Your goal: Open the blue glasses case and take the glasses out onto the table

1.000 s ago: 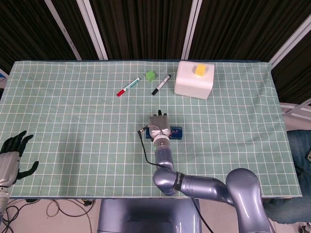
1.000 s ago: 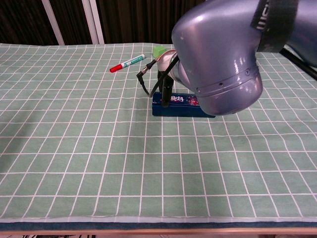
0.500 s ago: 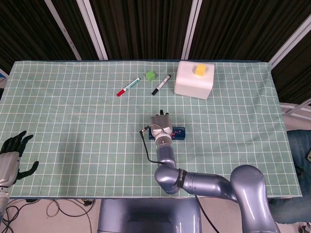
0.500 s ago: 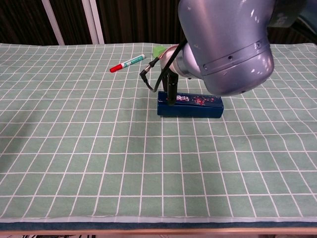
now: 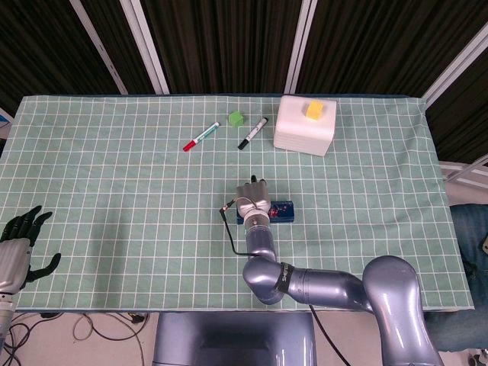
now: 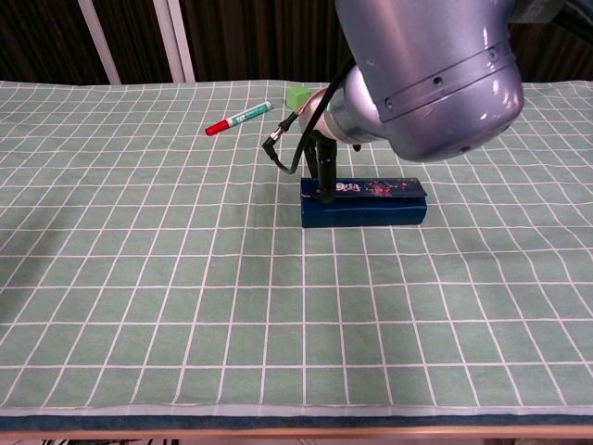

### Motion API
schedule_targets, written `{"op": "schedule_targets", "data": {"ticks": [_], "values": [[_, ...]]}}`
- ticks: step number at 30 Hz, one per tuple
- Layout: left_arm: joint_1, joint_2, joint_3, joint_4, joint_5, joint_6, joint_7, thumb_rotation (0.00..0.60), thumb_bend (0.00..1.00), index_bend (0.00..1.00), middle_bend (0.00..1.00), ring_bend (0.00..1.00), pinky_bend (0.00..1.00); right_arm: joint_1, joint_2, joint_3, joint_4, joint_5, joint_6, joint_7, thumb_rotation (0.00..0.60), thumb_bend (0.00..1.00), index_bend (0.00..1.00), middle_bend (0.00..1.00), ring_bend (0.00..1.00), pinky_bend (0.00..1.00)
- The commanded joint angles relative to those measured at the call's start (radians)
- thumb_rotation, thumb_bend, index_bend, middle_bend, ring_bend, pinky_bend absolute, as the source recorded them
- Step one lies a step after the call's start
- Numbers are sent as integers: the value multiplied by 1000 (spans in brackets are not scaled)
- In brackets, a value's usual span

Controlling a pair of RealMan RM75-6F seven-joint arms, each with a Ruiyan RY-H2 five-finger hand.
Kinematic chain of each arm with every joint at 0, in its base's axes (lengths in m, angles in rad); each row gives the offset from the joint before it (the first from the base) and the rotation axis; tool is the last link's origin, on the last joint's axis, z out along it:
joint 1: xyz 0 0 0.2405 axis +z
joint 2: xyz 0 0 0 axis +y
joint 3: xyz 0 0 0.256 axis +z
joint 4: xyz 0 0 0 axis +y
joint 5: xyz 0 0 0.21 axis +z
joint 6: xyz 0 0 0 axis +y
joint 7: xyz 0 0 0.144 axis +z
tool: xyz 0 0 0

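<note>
Head view. Surface (image 5: 114,175): covered with a green checked cloth. Blue glasses case (image 5: 279,211): lies closed near the middle of the surface, long side running left to right. Right hand (image 5: 253,197): sits over the left end of the case; whether its fingers are spread or pinching the case cannot be told from above. Left hand (image 5: 17,244): over the near left edge of the surface, fingers spread, holding nothing. Red marker (image 5: 200,137), green cube (image 5: 236,118) and black marker (image 5: 252,133): grouped at the far side, well apart from the case. White box (image 5: 306,126): right of the markers, a yellow block (image 5: 313,109) on top.

Chest view. Glasses case (image 6: 371,204): flat on the cloth, lid down. One dark finger (image 6: 325,176) of the right hand touches the top of its left end; the rest of the hand is partly hidden behind the arm (image 6: 426,74).
</note>
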Motion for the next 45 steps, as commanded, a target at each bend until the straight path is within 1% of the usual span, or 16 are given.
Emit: {"op": "schedule_targets", "data": {"ticks": [1,5,8,13,16,18,21,23,26,37,45], "values": [[0,0,0,0,0,0,0,600,308,98,0,0,0,4,-1,-15,4,-20,-5,9,600,721,520,250,55,186],[0,1,0,0,-2,-1,0,600,308,98,0,0,0,12,-1,-24,17,-15,-24,0,600,725,543,252,56,186],[0,1,-1,0,-4,-1,0,600,308,98,0,0,0,22,-3,-20,40,-14,-44,4,600,724,542,252,57,186],[-1,1,-1,0,-6,-3,0,600,308,98,0,0,0,22,-3,-23,61,20,-62,-2,600,724,504,242,56,186],[-1,1,-1,0,-5,-2,0,600,308,98,0,0,0,23,1,-25,74,69,-79,-27,600,715,487,238,54,186],[-1,1,-1,1,-5,-2,1,600,308,98,0,0,0,26,1,-28,84,73,-88,-31,600,688,479,237,54,186],[0,1,-2,1,-6,-1,1,600,308,98,0,0,0,27,-1,-30,95,60,-105,-18,600,614,471,237,53,186],[0,0,-2,2,-7,0,2,600,308,98,0,0,0,27,-4,-34,107,48,-114,-7,600,597,470,238,53,186],[0,1,-3,2,-12,-2,2,600,308,98,0,0,0,25,-5,-37,137,36,-139,8,600,597,470,238,53,186],[1,1,-5,-4,-25,-4,7,600,308,98,0,0,0,24,12,-45,181,28,-203,40,600,598,470,238,54,186],[1,1,-5,-9,-32,-7,13,600,309,99,0,0,0,21,35,-57,184,28,-234,65,600,638,470,242,58,186]]}}
